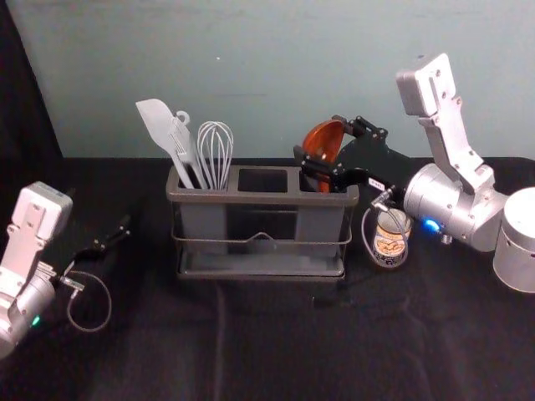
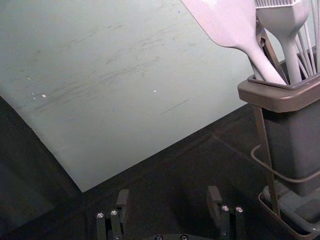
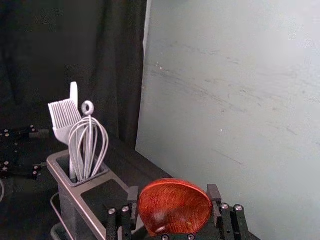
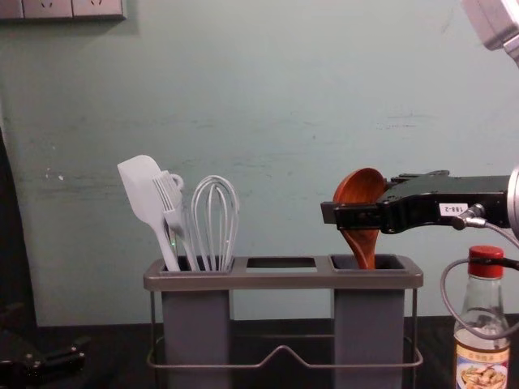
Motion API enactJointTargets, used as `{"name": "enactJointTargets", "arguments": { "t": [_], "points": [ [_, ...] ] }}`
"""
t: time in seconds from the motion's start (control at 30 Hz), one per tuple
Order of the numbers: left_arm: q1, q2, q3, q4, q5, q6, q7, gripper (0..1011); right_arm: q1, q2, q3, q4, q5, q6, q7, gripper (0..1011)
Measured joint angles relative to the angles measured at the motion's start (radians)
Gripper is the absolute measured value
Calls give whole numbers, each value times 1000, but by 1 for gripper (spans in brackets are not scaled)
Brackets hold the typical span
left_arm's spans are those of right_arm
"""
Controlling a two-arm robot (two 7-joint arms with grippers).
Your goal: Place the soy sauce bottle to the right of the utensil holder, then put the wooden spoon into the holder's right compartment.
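Soy sauce bottle (image 4: 482, 365) stands right of the utensil holder (image 4: 284, 279), with my left gripper (image 1: 99, 212), spread, off the holder's left. Higher than the bottle, my right gripper (image 1: 318, 136) pinches the wooden spoon's (image 4: 359, 191) bowl, handle down in the right compartment (image 4: 369, 324).

Parted jaws against black cloth (image 2: 170, 170), with spatula (image 2: 230, 22), brush (image 2: 285, 22) and whisk (image 2: 303, 56) in the holder (image 2: 280, 100) before a pale wall (image 2: 125, 100)

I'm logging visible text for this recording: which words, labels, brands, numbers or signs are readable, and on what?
"188-2", as best I can read it, apparently upside down: white sticker on the right claw.
Soy sauce bottle: label lettering too small and blurred to read; no brand legible.
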Motion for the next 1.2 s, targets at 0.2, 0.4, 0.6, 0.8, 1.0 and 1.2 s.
{"name": "enactJointTargets", "arguments": {
  "t": [0.2, 0.4, 0.6, 0.8, 1.0, 1.2],
  "points": [
    [0, 0, 0, 0, 0, 0, 0, 1011, 1, 0, 0, 0, 1, 1, 0, 840],
    [0, 0, 0, 0, 0, 0, 0, 1011, 1, 1, 0, 0, 1, 1, 0, 901],
    [0, 0, 0, 0, 0, 0, 0, 1011, 1, 1, 1, 0, 1, 2, 0, 1002],
    [0, 0, 0, 0, 0, 0, 0, 1011, 1, 1, 1, -1, 2, 2, 0, 1002],
    [0, 0, 0, 0, 0, 0, 0, 1012, 0, 1, 2, -3, 1, 3, -2, 1002],
    [0, 0, 0, 0, 0, 0, 0, 1011, -55, -4, 26, -77, -33, 13, -71, 1003]
  ]
}}
